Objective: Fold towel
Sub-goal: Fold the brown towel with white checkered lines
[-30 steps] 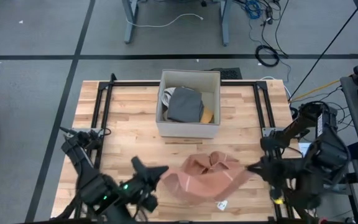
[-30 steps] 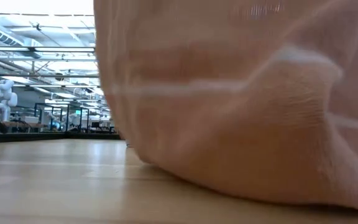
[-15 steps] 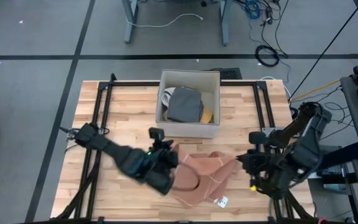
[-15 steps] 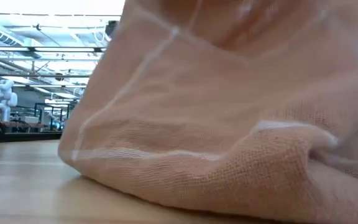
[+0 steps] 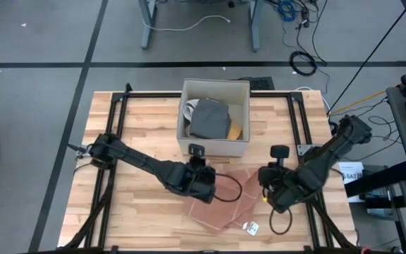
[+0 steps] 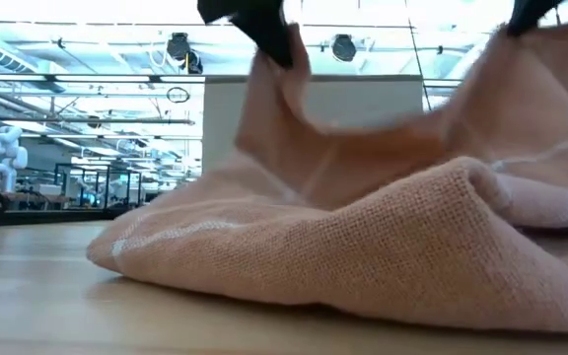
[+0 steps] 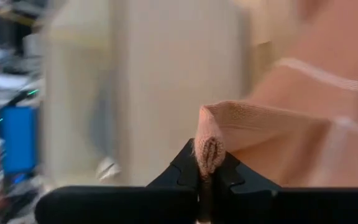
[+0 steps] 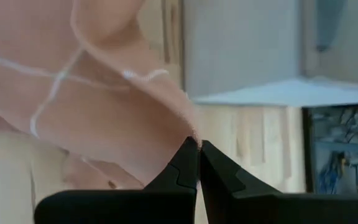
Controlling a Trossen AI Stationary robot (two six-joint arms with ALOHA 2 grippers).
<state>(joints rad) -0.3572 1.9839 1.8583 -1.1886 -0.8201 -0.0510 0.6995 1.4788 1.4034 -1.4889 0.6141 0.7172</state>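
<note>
A salmon-pink towel with thin white stripes lies in a loose heap on the wooden table, just in front of the white box. Its bulk rests on the table. Two parts of it rise to my grippers. My left gripper is shut on the left raised part. My right gripper is shut on the right raised part. Both stand well above the heap, a short way apart. My left gripper pinches a small bunched bit of the towel's edge between its two fingertips, slanting down from the table's left. The cloth runs slack from there down to the heap. My right gripper pinches the towel's edge right at its fingertips, slanting down from the table's right. The cloth falls away from the hold in a loose sheet onto the table.
A white open box holding a folded grey cloth stands just beyond the towel at the table's far middle. A black frame runs along the table's sides. A small white label shows at the towel's near edge.
Both grippers have sunk and gone toward the far edge and toward each other, the left swinging in from the near left. They stay shut on the towel. The towel, hanging high and close to the near edge before, has been carried toward the box and now rests heaped on the table.
</note>
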